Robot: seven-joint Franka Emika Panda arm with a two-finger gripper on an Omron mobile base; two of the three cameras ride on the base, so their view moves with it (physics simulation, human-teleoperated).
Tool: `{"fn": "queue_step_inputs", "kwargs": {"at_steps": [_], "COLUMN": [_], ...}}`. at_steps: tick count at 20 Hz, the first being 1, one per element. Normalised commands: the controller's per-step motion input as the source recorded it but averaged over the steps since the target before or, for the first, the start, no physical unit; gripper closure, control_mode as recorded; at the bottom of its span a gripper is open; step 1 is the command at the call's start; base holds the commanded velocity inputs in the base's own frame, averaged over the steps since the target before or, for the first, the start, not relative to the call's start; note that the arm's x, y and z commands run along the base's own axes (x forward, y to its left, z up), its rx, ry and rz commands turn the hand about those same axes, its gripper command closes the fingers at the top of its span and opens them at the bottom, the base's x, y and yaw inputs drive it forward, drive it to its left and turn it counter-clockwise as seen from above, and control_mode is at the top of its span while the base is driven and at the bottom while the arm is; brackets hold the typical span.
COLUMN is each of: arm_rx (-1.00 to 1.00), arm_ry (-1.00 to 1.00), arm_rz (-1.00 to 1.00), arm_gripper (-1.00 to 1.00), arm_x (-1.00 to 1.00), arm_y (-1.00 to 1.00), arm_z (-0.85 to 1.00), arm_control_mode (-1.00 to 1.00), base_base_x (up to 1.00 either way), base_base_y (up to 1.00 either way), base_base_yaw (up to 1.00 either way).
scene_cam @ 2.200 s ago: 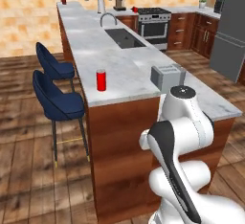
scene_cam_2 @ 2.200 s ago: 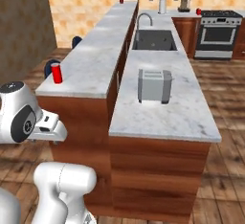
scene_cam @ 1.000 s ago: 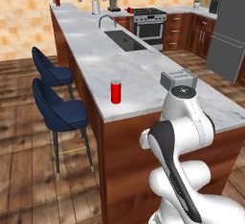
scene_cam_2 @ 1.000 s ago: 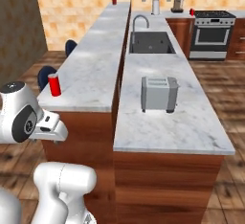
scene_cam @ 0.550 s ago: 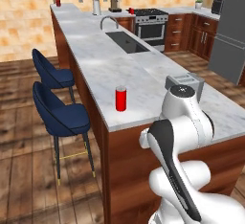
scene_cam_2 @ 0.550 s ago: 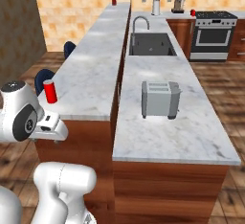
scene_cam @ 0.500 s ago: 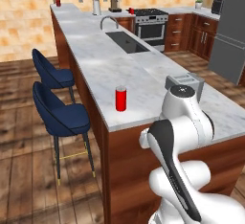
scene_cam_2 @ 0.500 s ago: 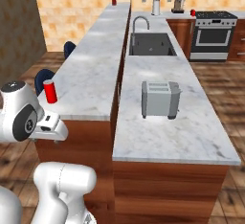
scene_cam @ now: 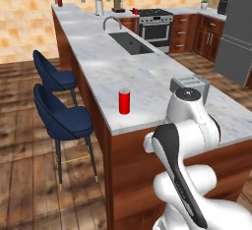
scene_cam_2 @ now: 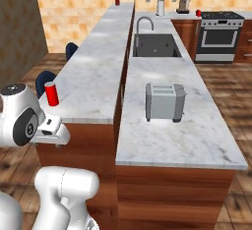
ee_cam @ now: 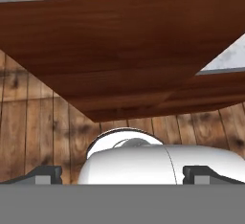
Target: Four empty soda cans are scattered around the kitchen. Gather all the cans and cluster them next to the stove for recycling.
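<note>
One red soda can (scene_cam: pixel 124 101) (scene_cam_2: pixel 51 94) stands near the front left edge of the marble island, just ahead of my folded arm. A second can (scene_cam: pixel 59 2) (scene_cam_2: pixel 117 1) sits at the island's far end. A third can (scene_cam: pixel 134 11) (scene_cam_2: pixel 198 13) rests on the back counter beside the black stove (scene_cam: pixel 153 13) (scene_cam_2: pixel 221 15). My gripper (ee_cam: pixel 127 174) is open, its fingertips (ee_cam: pixel 48 173) wide apart with nothing between them. It points down at the island's wooden side and the floor, well away from every can.
A steel toaster (scene_cam: pixel 191 84) (scene_cam_2: pixel 165 101) stands on the lower counter, with the sink (scene_cam: pixel 129 42) (scene_cam_2: pixel 154 45) beyond it. Two blue bar stools (scene_cam: pixel 66 121) line the island's left side. A coffee machine (scene_cam: pixel 118 1) and a grey fridge (scene_cam: pixel 237 37) stand further back.
The whole picture has shifted as the base drove along the island, so the near can now looks closer. In the last half second almost nothing moved.
</note>
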Motion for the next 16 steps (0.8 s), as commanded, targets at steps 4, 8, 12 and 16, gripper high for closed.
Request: {"fn": "queue_step_inputs", "kwargs": {"at_steps": [4, 8, 12, 16], "arm_rx": [0.0, -0.02, -0.03, -0.03], "arm_ry": [0.0, -0.14, -0.22, -0.18], "arm_rz": [0.0, 0.03, 0.04, 0.08], "arm_gripper": [-1.0, -1.0, -1.0, -1.0], "arm_x": [0.0, -0.17, -0.38, -0.38], "arm_y": [0.0, 0.01, -0.01, -0.1], "arm_z": [0.02, 0.53, 0.92, 0.98], "arm_control_mode": [-1.0, -1.0, -1.0, -1.0], "base_base_x": [0.0, 0.0, 0.0, 0.0], "base_base_y": [0.0, 0.0, 0.0, 0.0], "base_base_yaw": [0.0, 0.0, 0.0, 0.0]}}
